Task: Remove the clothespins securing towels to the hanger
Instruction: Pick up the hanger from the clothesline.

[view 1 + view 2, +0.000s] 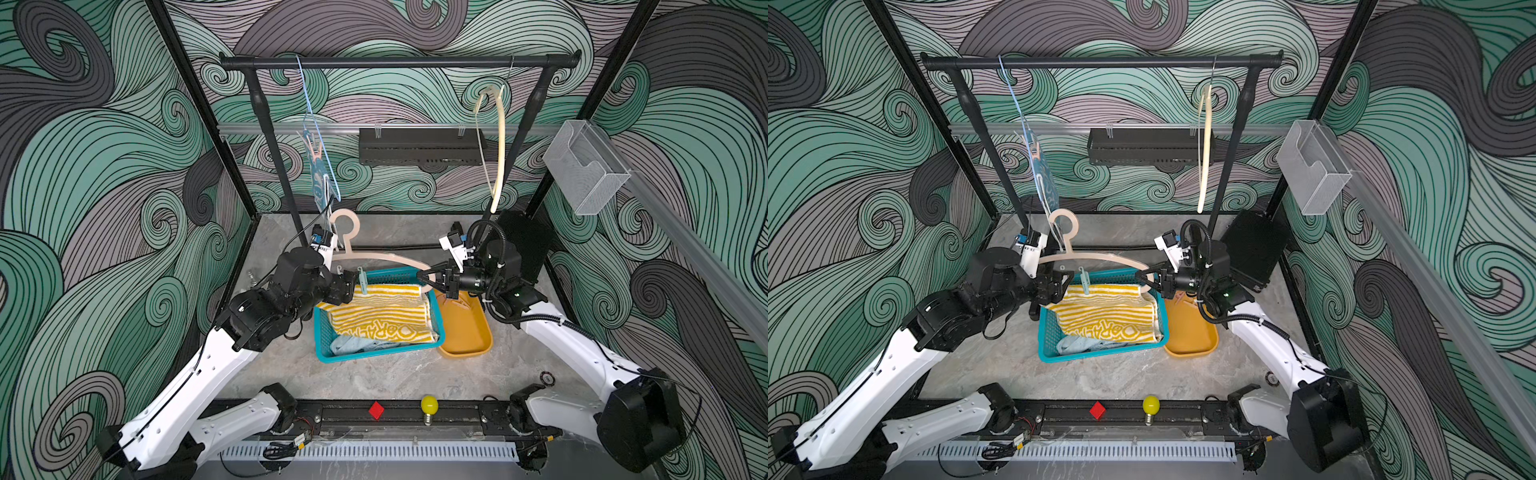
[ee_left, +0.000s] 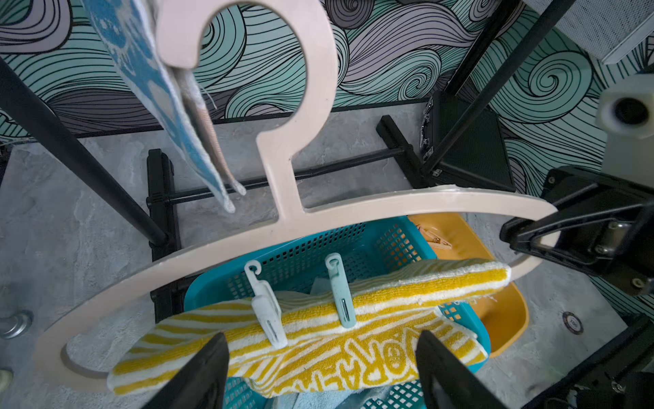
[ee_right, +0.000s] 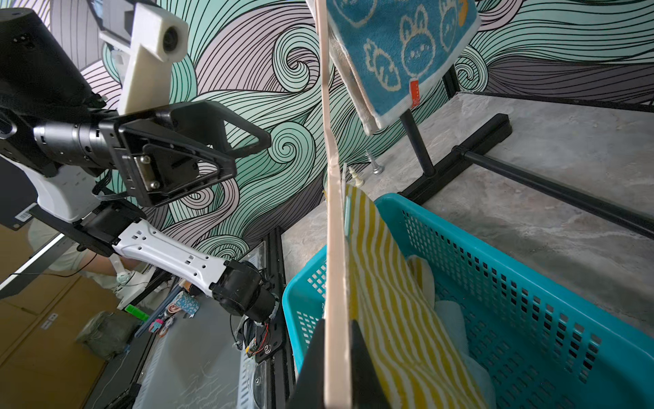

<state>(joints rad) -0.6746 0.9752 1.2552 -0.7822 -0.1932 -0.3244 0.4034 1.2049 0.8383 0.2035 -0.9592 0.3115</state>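
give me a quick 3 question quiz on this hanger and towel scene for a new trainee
1. True or false: the right tool is shut on one end of the pink hanger.
2. How many clothespins pin the striped towel to that hanger? A) one B) two C) four
3. Fill in: the pale-blue towel lies in the teal ____.

Key: 1 true; 2 B; 3 basket
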